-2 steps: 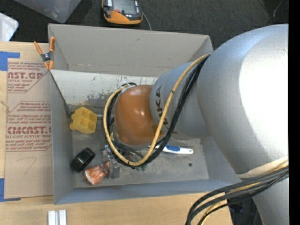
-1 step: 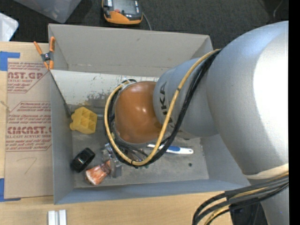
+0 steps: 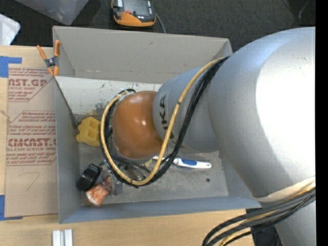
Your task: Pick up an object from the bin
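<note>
Black rounded object (image 3: pixel 88 178) and orange-pink lump (image 3: pixel 96 195), in the lower-left corner of the grey metal bin (image 3: pixel 65 147). The gripper (image 3: pixel 111 182) sits low just beside them, presumably placed for a grasp. The orange cover (image 3: pixel 134 124) hides whether it is apart or together.

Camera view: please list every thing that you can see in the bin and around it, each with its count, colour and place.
bin: one, grey metal, middle of the view
blocky thing: one, yellow, on the bin floor by the left wall
small dark thing: one, black, lower left of the bin floor
crumpled thing: one, orange-pink, lower left corner, just below the small dark thing
toothbrush-like stick: one, white with a blue part, lower middle of the floor, its left end under the arm
device: one, orange and black, on the dark floor beyond the bin's far wall
arm: one, grey, reaching in from the right
wrist cover: one, orange, over the bin's middle
cables: several, yellow and black, looped round the wrist cover
</note>
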Motion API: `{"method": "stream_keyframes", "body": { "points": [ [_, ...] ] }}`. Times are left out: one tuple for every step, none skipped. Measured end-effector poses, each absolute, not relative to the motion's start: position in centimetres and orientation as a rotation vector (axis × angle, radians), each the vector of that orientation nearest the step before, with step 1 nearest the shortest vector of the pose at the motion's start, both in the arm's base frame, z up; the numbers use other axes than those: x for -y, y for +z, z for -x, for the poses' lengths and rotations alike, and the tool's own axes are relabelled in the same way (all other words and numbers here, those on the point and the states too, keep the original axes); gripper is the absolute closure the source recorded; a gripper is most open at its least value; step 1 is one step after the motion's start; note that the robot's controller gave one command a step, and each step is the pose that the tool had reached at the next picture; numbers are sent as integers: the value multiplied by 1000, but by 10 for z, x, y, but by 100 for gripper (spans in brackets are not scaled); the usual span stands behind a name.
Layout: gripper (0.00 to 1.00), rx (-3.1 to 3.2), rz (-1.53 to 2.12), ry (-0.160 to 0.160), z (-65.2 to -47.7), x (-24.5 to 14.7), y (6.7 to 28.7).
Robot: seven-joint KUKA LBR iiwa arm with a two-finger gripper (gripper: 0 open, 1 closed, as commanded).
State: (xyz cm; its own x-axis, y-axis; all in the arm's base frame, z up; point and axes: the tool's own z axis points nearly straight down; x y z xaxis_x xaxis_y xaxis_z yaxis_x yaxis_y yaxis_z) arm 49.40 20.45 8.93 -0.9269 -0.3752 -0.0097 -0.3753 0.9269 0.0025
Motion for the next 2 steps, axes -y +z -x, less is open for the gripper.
{"method": "stream_keyframes", "body": {
  "points": [
    [100, -3045, 703, 8, -497, -188, 106],
    [100, -3081, 561, 7, -501, -198, 70]
  ]
}}
